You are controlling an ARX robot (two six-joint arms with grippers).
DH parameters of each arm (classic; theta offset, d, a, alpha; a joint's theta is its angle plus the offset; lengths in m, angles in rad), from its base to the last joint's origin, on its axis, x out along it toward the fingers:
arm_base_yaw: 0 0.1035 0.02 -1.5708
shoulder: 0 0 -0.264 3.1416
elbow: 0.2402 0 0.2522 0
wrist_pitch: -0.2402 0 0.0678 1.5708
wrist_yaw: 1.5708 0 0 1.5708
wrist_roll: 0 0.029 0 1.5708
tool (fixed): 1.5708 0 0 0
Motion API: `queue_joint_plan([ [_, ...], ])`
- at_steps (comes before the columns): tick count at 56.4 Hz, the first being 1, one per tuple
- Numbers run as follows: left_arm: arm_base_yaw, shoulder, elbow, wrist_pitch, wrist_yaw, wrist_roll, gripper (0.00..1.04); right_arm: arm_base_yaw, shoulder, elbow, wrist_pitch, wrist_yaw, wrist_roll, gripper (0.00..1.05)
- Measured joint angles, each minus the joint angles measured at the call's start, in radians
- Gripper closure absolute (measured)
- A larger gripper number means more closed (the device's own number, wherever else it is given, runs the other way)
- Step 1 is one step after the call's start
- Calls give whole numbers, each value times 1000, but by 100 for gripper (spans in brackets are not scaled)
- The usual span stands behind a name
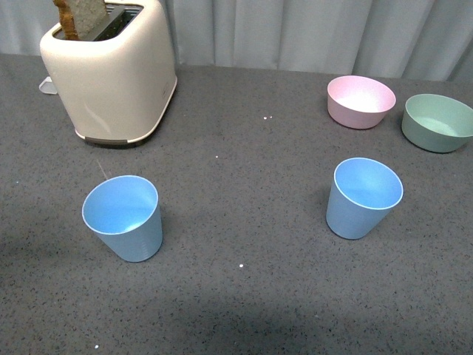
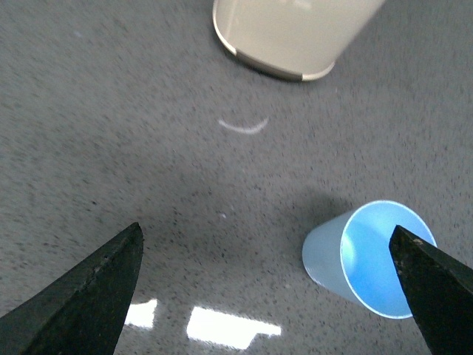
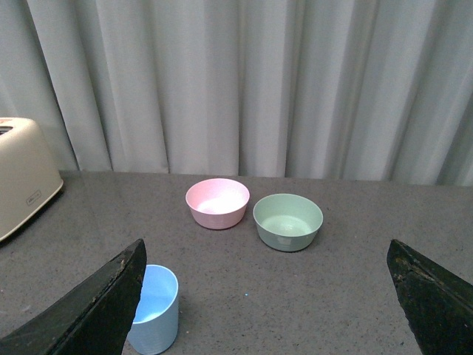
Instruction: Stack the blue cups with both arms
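Two blue cups are standing mouth up on the dark grey speckled table point(image 1: 244, 148), well apart from each other. In the front view the lower-left cup point(image 1: 123, 217) is sitting at the lower left of the frame, and the mid-right cup point(image 1: 363, 197) is sitting right of centre. Both are showing the same look: light blue, matte, handleless, tapering towards the base, with a thin paler rim and a brighter blue inside. Neither is holding anything.

Also on the table are one cream toaster point(image 1: 109, 70) at the upper left, with bread point(image 1: 80, 16) sticking out of its slot, and two bowls at the upper right: one pink bowl point(image 1: 361, 101) and one green bowl point(image 1: 437, 122), just beside each other. A pale curtain point(image 1: 295, 29) is hanging behind the table.

The left gripper point(image 2: 266, 233) is hanging above the table with its black fingers point(image 2: 96, 288) spread wide, gripping nothing; the lower-left cup point(image 2: 325, 255) is lying near one finger, with the toaster point(image 2: 288, 33) beyond. The right gripper point(image 3: 266, 244) is likewise gaping wide with nothing between its fingers point(image 3: 96, 307); the mid-right cup point(image 3: 154, 310) is standing close to one finger, in front of the pink bowl point(image 3: 217, 203) and green bowl point(image 3: 287, 221).

A small dark mark is showing on the toaster point(image 3: 22, 185) in the right wrist view, too small to read.
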Motion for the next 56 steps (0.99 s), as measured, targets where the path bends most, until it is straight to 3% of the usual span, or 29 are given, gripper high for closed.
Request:
queue_joint_plan([
  [9, -42, 238, 162, -121, 74, -2, 7, 0, 0, 0, 0, 0, 0, 10],
  [41, -127, 507, 343, -249, 69, -64, 7, 0, 0, 0, 0, 0, 0, 10],
  [45, -131, 537, 367, -266, 51, -80, 22, 0, 0, 0, 0, 0, 0, 10],
  [56, -135, 552, 389, -289, 53, -109, 49, 0, 0, 0, 0, 0, 0, 10],
])
